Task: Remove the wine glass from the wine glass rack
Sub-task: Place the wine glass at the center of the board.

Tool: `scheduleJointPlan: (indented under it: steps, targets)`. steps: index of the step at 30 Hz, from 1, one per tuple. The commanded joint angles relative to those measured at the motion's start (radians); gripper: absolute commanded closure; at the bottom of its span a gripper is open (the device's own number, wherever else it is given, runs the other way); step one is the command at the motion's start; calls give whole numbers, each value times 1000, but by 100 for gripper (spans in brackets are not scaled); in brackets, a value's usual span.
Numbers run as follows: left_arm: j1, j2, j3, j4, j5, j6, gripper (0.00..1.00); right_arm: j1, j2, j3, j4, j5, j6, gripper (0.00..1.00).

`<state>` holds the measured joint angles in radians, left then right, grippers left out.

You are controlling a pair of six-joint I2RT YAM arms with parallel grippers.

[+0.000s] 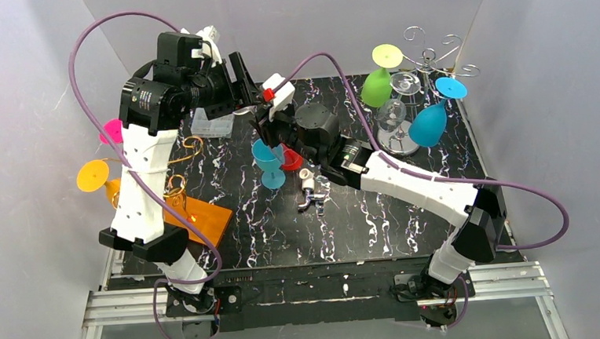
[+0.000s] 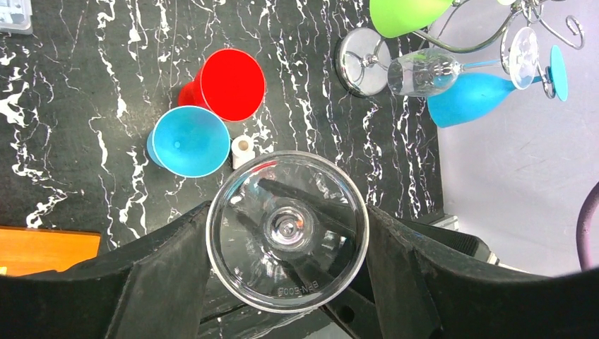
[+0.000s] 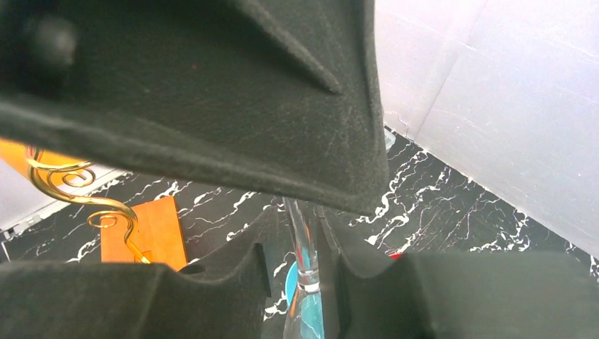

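A clear wine glass (image 2: pixel 287 231) hangs in the air between both arms, above the table's middle. My left gripper (image 2: pixel 287 212) is shut on its round foot, with a finger against each side of the rim. My right gripper (image 3: pixel 304 219) straddles the thin stem (image 3: pixel 302 240). Its jaws are narrow: the right finger rests on the stem and a slim gap shows on the left. In the top view the two grippers, left (image 1: pixel 249 94) and right (image 1: pixel 269 128), meet left of centre. The silver wine glass rack (image 1: pixel 430 59) stands at the back right, well away from the held glass.
A green glass (image 1: pixel 376 86), a blue glass (image 1: pixel 428 122) and a clear glass (image 1: pixel 392 115) hang on the silver rack. Below the grippers stand a blue glass (image 1: pixel 267 162) and a red glass (image 1: pixel 290 156), beside a small white part (image 1: pixel 310 188). A gold rack on an orange base (image 1: pixel 197 215) is at left.
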<state>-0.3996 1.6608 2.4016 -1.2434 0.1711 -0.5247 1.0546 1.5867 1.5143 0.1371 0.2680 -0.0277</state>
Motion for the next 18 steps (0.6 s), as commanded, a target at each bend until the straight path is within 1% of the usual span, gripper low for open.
scheduleJointPlan:
  steps: [1, 8, 11, 12, 14, 18]
  targets:
    - [-13, -46, 21, 23, 53, -32, 66, 8, 4, 8, 58, 32, -12, 70]
    - [-15, -45, 18, 33, 60, -50, 66, 8, 0, 7, 45, 60, -11, 99]
    - [-15, -42, 13, 40, 58, -56, 65, 8, -7, 7, 37, 67, -7, 99]
    - [-15, -43, 9, 48, 56, -59, 62, 8, -10, 7, 33, 68, -5, 99]
    - [-15, -45, 3, 64, 52, -65, 51, 8, -21, 5, 25, 72, 2, 99]
    - [-15, -42, 12, 107, 46, -71, 24, 8, -48, 8, -5, 70, 19, 99]
